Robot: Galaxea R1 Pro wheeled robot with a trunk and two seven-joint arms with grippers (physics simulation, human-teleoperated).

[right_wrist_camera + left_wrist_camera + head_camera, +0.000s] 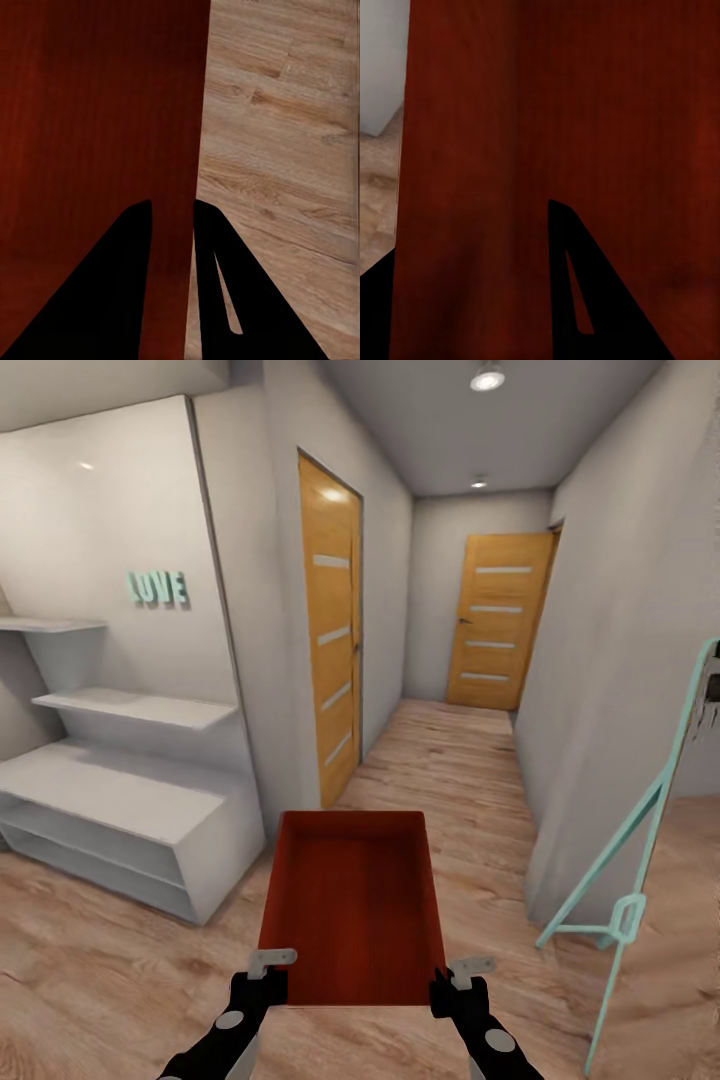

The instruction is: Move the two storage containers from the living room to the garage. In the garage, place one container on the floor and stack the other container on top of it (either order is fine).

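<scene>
The robot carries one orange-red storage container (352,905) in front of its trunk, held off the light wood plank floor (440,760) by both arms at the near corners of the box. In the head view the left gripper (266,972) grips the near left corner and the right gripper (462,980) the near right corner, with the open top of the box facing up and its long side pointing ahead into a corridor. In the right wrist view the two dark fingers (112,292) of the right gripper (171,217) sit on either side of the thin container wall (97,135), pinching it, with plank floor visible beyond. In the left wrist view one dark finger (585,292) lies against the red surface of the container (547,112); whether the left fingers are clamped on the wall cannot be told for certain there. Ahead, the corridor ends at a wooden door with pale stripes (497,622), and a second such door (331,630) stands in the left wall. To the left is a white shelf unit (120,800) with teal letters reading LOVE (158,589) on the wall above it. At the right edge stands a teal easel frame (640,840).
</scene>
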